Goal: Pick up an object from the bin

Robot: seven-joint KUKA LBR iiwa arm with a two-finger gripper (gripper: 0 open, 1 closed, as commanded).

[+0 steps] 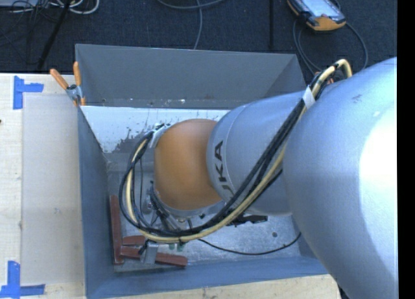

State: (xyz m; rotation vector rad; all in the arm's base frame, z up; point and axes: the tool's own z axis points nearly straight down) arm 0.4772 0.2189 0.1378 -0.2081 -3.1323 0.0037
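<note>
Currently the arm [311, 181] reaches deep into the bin [188, 74], with its orange wrist cover [185, 165] low near the near-left corner. Reddish-brown bars [139, 247] lie heaped there, and one long bar [115, 223] runs along the left wall. Gripper [155, 223] is mostly hidden; open or closed, cannot tell. Judged: nothing lifted, pick not yet done.

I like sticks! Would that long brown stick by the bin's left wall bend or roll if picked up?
Probably not. The long brown stick looks straight and flat-sided, so it is likely stiff and unlikely to roll. It's thin, so probably light.
</note>
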